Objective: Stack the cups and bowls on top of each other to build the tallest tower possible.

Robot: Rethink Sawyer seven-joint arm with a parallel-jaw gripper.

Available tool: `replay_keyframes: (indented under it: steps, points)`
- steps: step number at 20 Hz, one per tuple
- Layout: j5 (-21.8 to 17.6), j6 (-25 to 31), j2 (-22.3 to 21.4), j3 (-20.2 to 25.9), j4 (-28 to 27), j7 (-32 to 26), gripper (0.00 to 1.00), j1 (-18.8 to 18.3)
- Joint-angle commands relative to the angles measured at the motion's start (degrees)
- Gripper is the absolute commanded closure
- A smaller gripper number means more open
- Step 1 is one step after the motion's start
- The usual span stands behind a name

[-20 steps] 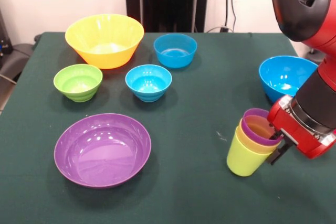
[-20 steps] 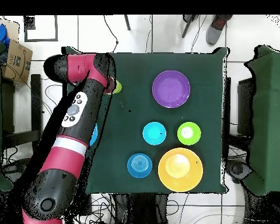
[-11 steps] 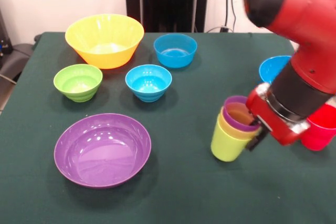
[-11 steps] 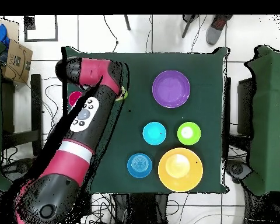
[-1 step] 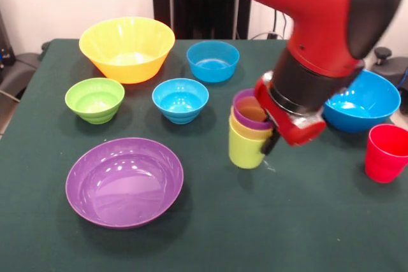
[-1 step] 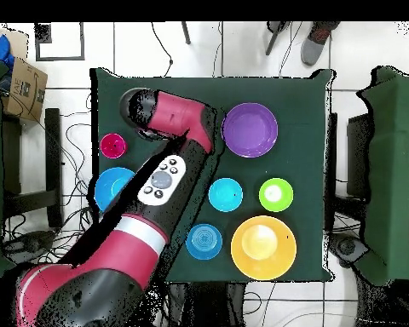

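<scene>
the red and black arm [image 5: 319, 23] is reaching down from the top of the front view, and its gripper [image 5: 271, 139] is sitting at the right side of the tower [image 5: 247, 130], just right of centre in the frame. the tower is three nested cups leaning slightly: the lime green cup [image 5: 245, 150] lowest, the yellow cup [image 5: 247, 130] in it, the purple cup [image 5: 245, 107] on top. a dark finger [image 5: 269, 142] is showing against the green cup's side, but i cannot tell how wide the fingers are standing, or whether they are holding the cups.

the red cup [image 5: 385, 153] is standing alone at the right edge, with the large blue bowl [image 5: 363, 100] just above it. in the upper left the yellow-orange bowl [image 5: 127, 48] is sitting, the small green bowl [image 5: 95, 99] below it. two small blue bowls [image 5: 180, 100] [image 5: 213, 60] are resting left of the tower. the purple bowl [image 5: 125, 181] is lying at lower left on the green table [image 5: 255, 234].

in the overhead view the arm is covering the tower.
</scene>
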Motion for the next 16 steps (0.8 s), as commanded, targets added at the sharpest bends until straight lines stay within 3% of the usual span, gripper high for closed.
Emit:
replay_keyframes:
  steps: [1,16]
  points:
    - [-5.8,-3.2,-7.7,14.2,7.7,-16.9,1.00,-2.8]
    - [-12.1,-3.9,-11.2,20.7,8.3,-13.8,1.00,-5.8]
